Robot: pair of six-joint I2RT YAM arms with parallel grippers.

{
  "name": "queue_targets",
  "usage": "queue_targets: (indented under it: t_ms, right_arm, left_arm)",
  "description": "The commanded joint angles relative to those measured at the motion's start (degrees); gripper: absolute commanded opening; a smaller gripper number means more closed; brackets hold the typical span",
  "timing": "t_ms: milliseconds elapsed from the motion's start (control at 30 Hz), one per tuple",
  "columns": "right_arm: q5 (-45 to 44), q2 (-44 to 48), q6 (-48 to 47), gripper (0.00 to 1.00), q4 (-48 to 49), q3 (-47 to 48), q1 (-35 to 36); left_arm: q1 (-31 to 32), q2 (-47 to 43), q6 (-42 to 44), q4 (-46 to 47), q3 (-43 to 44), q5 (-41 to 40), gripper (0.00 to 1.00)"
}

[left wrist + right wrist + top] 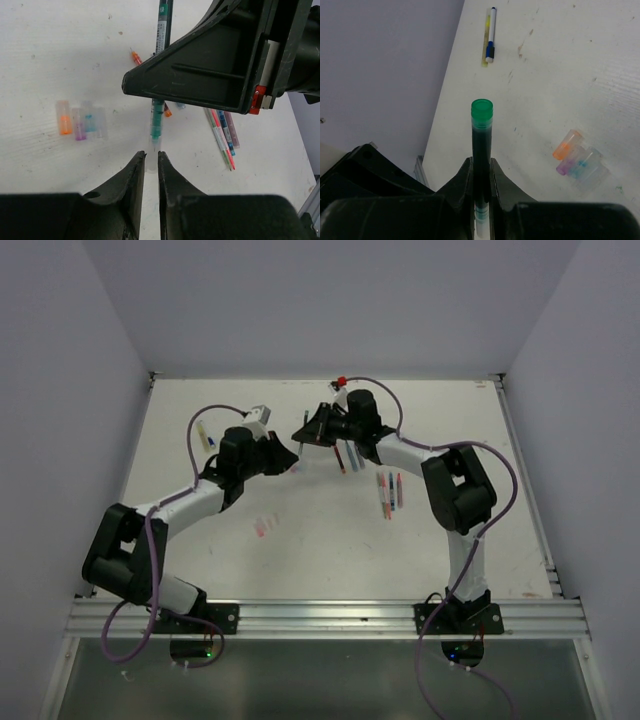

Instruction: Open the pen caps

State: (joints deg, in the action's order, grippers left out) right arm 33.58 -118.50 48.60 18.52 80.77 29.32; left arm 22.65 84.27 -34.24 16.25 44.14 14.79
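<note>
Top view: at the far left of the table (330,560), a white pen with a blue cap (206,434) is laid flat, at 10 o'clock from the left gripper (291,466). A cluster of loose caps (80,121), clear with orange, purple and blue inserts, is seen lying side by side and touching. In the left wrist view it sits at 10 o'clock from the left fingertips, apart from them. The left gripper is closed almost fully, and the clear cap (152,150) on the tip of the green pen (157,112) is between its fingertips. The pen is held off the table and bridges the two grippers, which are nearly tip to tip at table centre. Its barrel is clamped by the right gripper (481,161), at 1 o'clock from the left one in the top view. In the right wrist view the barrel's green butt end (482,109) is pointed to 12 o'clock. An orange pen (135,56) is seen on the table under the green one, crossed by it. A bundle of pens (390,495) is laid roughly parallel at 4 o'clock from the right gripper, near the right forearm. Whether those are capped cannot be told.
</note>
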Motion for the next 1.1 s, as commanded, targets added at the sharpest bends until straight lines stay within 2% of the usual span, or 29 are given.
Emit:
queue_targets:
  t_ms: [0,100,200,333,467,733,767,867,933,1033,1067]
  right_arm:
    - [1.31,0.72,2.46,0.00,4.85,0.62,0.12]
    - [2.10,0.55,3.43,0.00,6.08,0.26,0.12]
    - [2.89,0.20,4.57,0.00,7.40,0.00,0.12]
    - [4.03,-0.24,6.50,0.00,9.51,-0.35,0.12]
    - [4.65,-0.33,6.60,0.00,9.60,-0.18,0.39]
    - [5.44,-1.30,5.02,0.00,7.85,0.35,1.26]
    - [5.35,-1.30,5.01,0.00,7.58,0.35,1.35]
    - [4.74,-0.95,4.58,0.00,6.97,0.52,1.35]
    - [4.13,-0.77,3.53,0.00,5.57,1.23,1.35]
    - [-4.10,1.86,-1.21,0.00,1.54,1.31,1.70]
    - [-13.28,3.95,-5.75,0.00,-4.92,1.93,2.05]
  left_arm:
    - [0.37,1.16,1.54,2.56,1.65,0.86,0.21]
    - [0.37,1.51,1.37,2.73,1.65,1.21,0.33]
    - [0.37,2.04,1.28,3.08,1.65,1.73,0.40]
    - [0.37,2.39,1.19,3.52,1.83,2.00,0.41]
    - [0.37,2.65,1.10,3.88,2.00,2.44,0.29]
    - [0.29,2.21,1.54,3.09,3.76,2.35,0.28]
    - [0.37,2.30,1.54,3.09,3.85,2.53,0.19]
    - [0.37,2.65,1.54,2.82,3.76,3.14,0.00]
    - [0.37,2.48,1.46,3.08,3.06,3.23,0.00]
    - [0.37,2.13,1.02,3.79,1.30,3.32,0.00]
    - [0.37,2.13,0.84,5.01,0.69,3.75,0.00]
